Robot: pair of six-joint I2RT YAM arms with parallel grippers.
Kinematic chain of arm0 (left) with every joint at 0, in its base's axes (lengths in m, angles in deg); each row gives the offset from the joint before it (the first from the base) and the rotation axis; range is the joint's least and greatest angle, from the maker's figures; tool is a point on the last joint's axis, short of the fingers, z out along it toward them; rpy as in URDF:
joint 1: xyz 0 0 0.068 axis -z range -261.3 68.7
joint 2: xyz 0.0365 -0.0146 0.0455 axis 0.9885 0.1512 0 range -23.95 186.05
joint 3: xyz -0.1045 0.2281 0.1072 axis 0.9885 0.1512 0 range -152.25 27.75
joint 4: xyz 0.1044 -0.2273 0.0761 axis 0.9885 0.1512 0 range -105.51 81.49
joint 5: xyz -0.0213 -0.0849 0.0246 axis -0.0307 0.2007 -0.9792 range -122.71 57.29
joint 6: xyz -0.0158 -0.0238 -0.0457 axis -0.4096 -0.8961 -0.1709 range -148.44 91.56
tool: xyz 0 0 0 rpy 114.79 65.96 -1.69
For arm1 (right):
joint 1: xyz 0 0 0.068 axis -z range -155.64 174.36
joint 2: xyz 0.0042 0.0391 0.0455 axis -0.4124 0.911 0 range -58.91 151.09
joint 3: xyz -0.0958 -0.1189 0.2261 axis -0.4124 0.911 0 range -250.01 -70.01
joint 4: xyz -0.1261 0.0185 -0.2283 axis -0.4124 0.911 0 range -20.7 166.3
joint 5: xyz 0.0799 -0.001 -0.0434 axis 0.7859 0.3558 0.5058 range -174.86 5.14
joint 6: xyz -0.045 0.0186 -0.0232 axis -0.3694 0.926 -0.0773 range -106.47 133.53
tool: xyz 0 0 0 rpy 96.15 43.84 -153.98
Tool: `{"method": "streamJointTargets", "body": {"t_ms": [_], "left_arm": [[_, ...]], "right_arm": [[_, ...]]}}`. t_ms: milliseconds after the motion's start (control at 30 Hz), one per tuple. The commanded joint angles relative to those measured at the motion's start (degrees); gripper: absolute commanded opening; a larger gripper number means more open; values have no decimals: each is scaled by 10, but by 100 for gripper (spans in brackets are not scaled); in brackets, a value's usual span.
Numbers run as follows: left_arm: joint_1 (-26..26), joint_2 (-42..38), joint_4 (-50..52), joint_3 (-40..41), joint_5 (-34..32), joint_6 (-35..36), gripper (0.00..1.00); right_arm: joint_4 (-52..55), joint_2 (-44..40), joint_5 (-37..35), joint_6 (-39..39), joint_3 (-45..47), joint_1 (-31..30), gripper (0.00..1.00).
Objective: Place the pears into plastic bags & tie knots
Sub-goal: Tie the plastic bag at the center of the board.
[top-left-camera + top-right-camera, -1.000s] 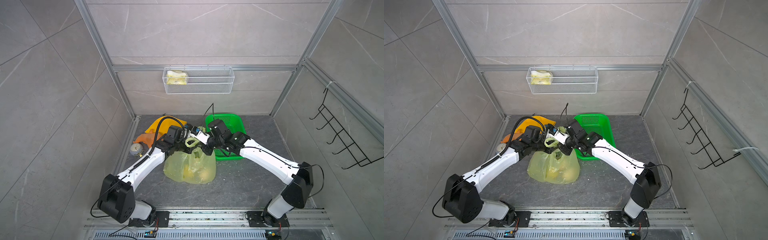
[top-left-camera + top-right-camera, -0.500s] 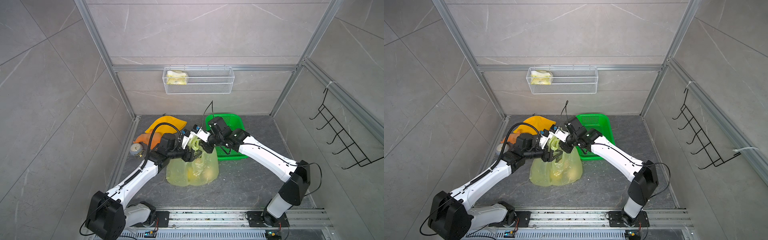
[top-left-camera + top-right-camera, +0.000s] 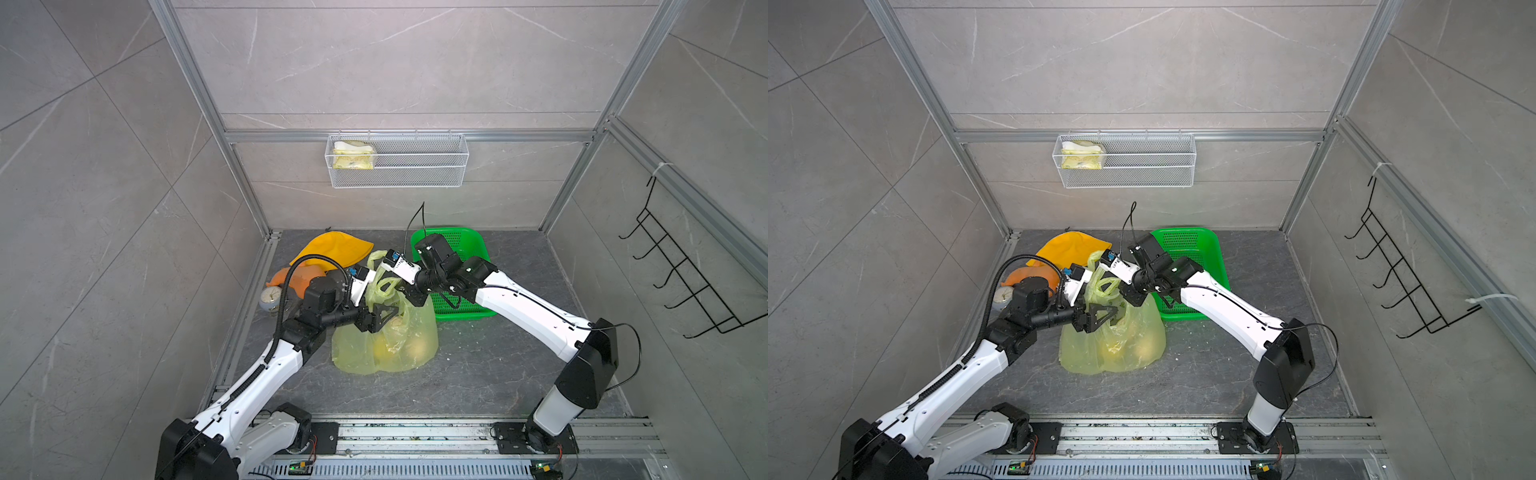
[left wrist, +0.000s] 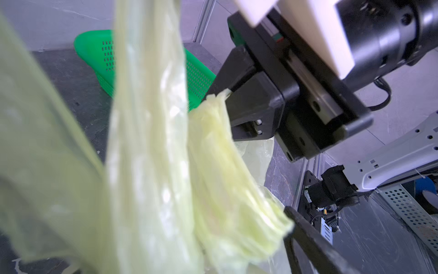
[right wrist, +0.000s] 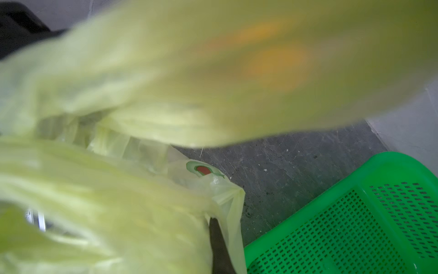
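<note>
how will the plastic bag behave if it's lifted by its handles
Probably floppy: the bag is thin, wrinkled film that sags. Likely bottom-heavy, with pears sitting low inside. The handle bunches into a thin strip, so it may slip.

Grey tile walls [image 3: 374, 62] and a dark stone floor [image 3: 478, 374] — aluminium frame posts [image 3: 205, 104], a white wire shelf [image 3: 415, 171], a black hook rack [image 3: 683, 261].
</note>
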Motion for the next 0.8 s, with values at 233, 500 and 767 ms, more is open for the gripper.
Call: {"method": "streamJointTargets", "body": {"t_ms": [233, 500, 767], "left_arm": [[-4, 42, -117, -14, 21, -53, 88], [-11, 37, -180, 5, 10, -76, 86], [-15, 52, -219, 8, 12, -96, 39]], "right_arm": [[15, 12, 38, 12, -21, -18, 0], [15, 18, 50, 10, -19, -26, 0], [12, 17, 59, 8, -15, -30, 0]]}}
